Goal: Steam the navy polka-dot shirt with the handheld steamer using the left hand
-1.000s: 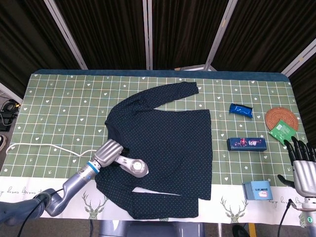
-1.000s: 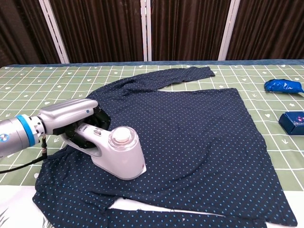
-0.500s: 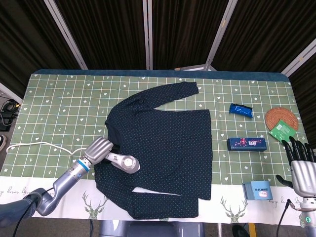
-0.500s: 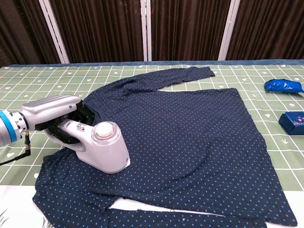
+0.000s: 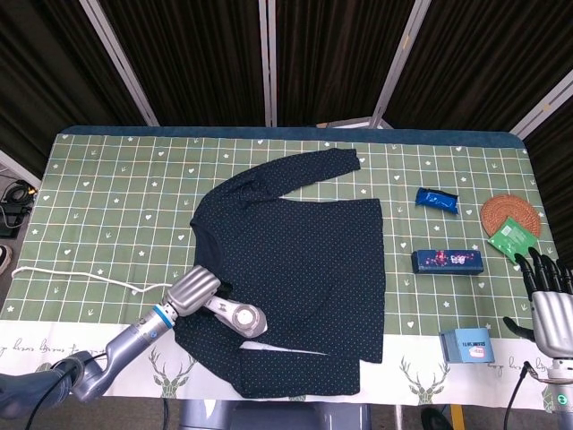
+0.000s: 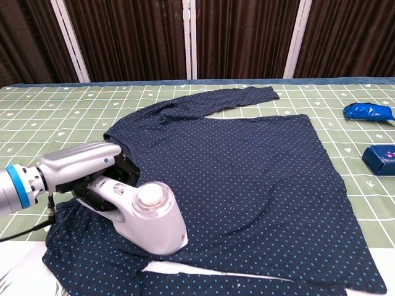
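The navy polka-dot shirt point(image 5: 304, 260) point(image 6: 247, 166) lies spread flat in the middle of the table. My left hand point(image 5: 192, 291) point(image 6: 83, 166) grips the handle of the white handheld steamer point(image 5: 240, 317) point(image 6: 148, 216), whose head rests on the shirt's near-left part by the lower sleeve. Its white cord point(image 5: 72, 276) trails left across the cloth. My right hand point(image 5: 548, 305) hangs off the table's right edge with fingers spread, holding nothing; the chest view does not show it.
To the shirt's right lie a blue packet point(image 5: 437, 200) point(image 6: 368, 111), a dark blue box point(image 5: 447, 261) point(image 6: 380, 159), a light blue box point(image 5: 468, 344), a round woven coaster point(image 5: 510, 213) and a green packet point(image 5: 512, 237). The green checked tablecloth point(image 5: 107, 197) covers the table.
My left hand has slid the steamer toward the near edge and slightly right along the shirt, after first moving it left. The right hand has stayed put.
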Controlling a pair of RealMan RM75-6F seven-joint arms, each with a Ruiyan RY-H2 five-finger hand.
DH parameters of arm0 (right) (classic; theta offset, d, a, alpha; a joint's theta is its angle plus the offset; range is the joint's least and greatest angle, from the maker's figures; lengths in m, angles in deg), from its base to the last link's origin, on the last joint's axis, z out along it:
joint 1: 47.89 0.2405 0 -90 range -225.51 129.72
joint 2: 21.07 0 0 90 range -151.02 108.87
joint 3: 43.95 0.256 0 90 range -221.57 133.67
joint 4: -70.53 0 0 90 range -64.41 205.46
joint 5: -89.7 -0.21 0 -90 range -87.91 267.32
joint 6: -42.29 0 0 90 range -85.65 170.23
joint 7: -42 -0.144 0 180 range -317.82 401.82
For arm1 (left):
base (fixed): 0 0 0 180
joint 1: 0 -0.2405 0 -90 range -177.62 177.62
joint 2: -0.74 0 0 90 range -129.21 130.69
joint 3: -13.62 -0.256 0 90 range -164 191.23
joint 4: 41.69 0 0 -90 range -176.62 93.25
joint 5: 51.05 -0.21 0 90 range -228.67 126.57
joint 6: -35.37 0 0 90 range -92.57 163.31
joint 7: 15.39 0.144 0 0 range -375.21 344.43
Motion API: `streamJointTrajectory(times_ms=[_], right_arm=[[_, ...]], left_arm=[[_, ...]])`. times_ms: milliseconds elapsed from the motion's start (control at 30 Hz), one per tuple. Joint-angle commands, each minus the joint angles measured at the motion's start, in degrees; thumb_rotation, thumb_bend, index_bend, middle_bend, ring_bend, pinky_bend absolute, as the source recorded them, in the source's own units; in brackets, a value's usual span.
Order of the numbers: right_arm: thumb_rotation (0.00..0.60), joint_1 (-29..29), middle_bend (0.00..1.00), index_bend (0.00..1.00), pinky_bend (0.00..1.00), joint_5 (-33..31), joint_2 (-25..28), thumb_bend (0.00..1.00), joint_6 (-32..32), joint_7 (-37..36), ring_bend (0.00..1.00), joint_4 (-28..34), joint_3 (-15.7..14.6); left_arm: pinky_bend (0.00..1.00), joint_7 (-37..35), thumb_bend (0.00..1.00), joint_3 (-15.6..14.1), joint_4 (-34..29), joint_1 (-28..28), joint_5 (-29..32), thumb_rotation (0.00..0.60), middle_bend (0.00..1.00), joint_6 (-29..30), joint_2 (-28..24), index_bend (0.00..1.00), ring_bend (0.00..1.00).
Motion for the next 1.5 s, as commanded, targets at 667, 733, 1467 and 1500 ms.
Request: streamJointTrajectory(times_ms=[667, 733, 1467, 1500], right_arm=[[0.600, -0.09, 0.00, 0.00, 0.00, 0.19, 0.08, 0.00, -0.18, -0.02, 0.00, 0.09, -0.03], [0.600, -0.07, 0.00, 0.00, 0.00, 0.25, 0.05, 0.00, -0.19, 0.12, 0.00, 0.10, -0.04], [0.600, 0.06, 0.00, 0.00, 0.00, 0.27, -0.05, 0.00, 0.03, 0.59, 0.00, 0.27, -0.11], [0.600, 0.06, 0.00, 0.00, 0.00, 0.31, -0.04, 0.00, 0.04, 0.55, 0.00, 0.28, -0.14]], left_arm=[[1.00, -0.68, 0.59, -0.41, 0.85, -0.99, 0.51, 0.600, 0.86, 0.31, -0.95, 0.92, 0.78], [1.00, -0.69, 0.59, -0.43, 1.97, -1.21, 0.40, 0.600, 0.86, 0.82, -1.40, 0.92, 0.78], [1.00, -8.11, 0.59, 5.90, 8.49, -3.10, 7.93, 0.600, 0.86, 2.10, -5.19, 0.92, 0.78], [1.00, -8.38, 0.59, 6.20, 9.39, -3.21, 8.63, 0.600, 0.86, 1.60, -5.30, 0.92, 0.78]])
